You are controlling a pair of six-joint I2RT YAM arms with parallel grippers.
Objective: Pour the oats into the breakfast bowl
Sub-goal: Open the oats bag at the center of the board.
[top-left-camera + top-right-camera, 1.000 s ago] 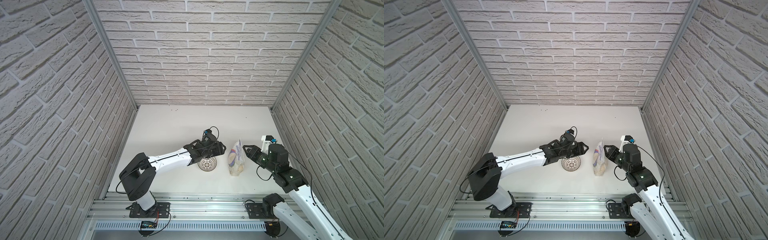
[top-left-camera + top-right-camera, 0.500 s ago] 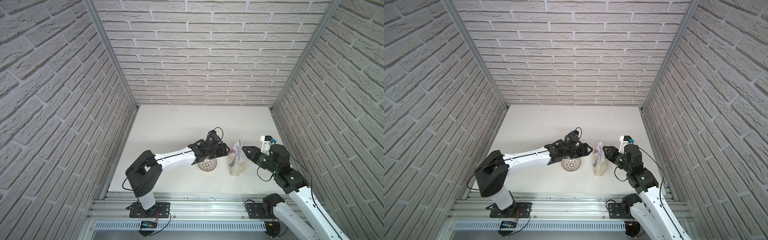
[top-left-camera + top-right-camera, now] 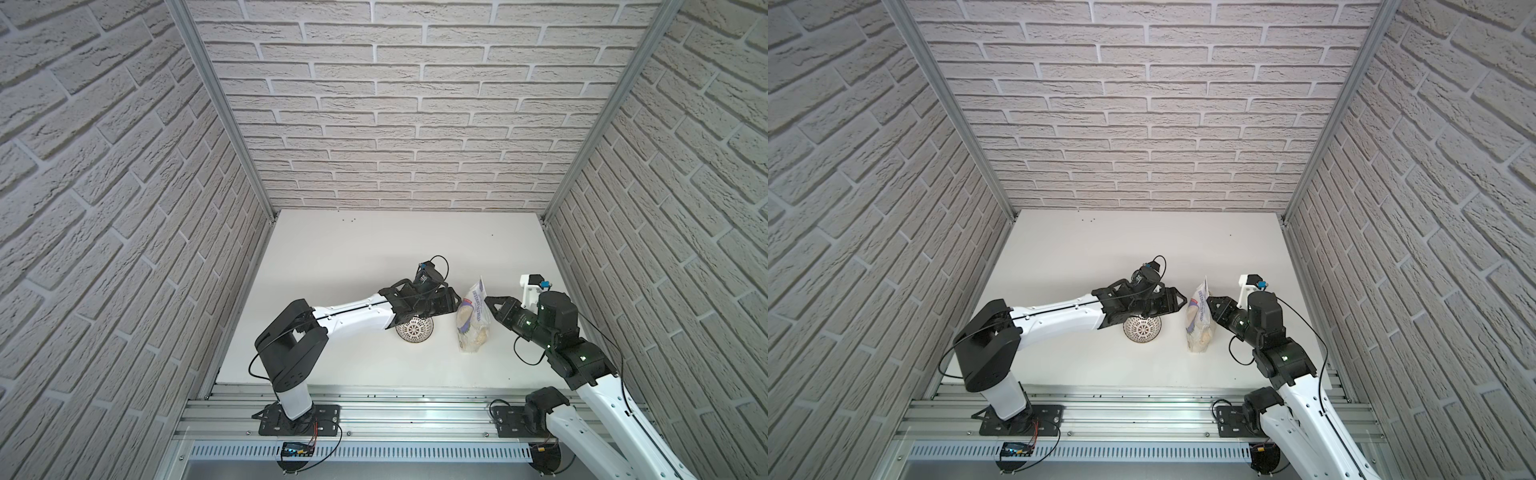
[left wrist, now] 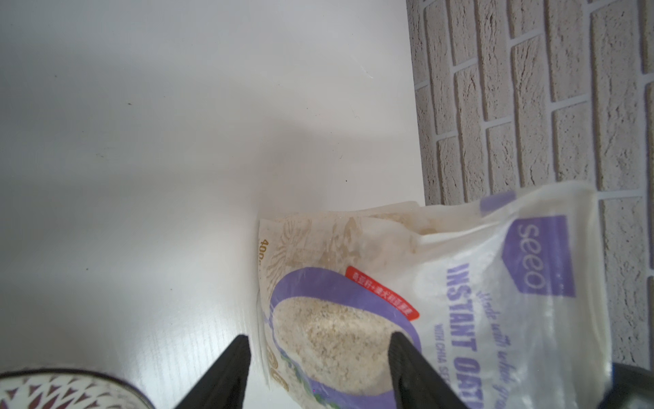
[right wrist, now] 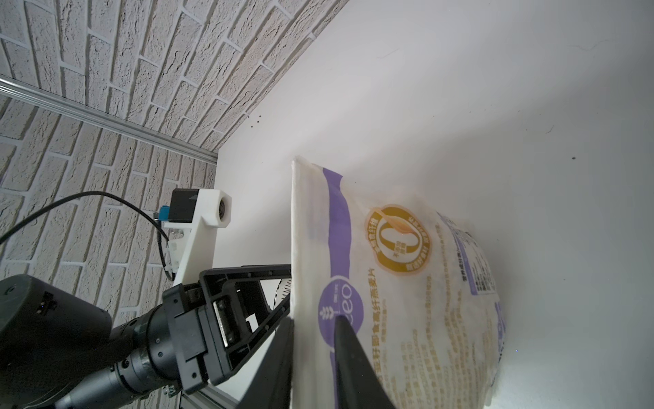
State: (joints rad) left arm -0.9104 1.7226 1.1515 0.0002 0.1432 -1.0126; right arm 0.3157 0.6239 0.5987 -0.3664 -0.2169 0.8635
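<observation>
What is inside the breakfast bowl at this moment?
The visible part of the breakfast bowl shows only its dark lattice pattern, with no flakes. Its far side is covered by the body of the left gripper, so that part cannot be checked.

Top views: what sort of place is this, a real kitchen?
Most likely a robot test cell, not a kitchen. Brick-patterned panels enclose a white table, the left arm and the right arm are bolted to an aluminium rail at its front, and an oats bag and a bowl stand on it.
</observation>
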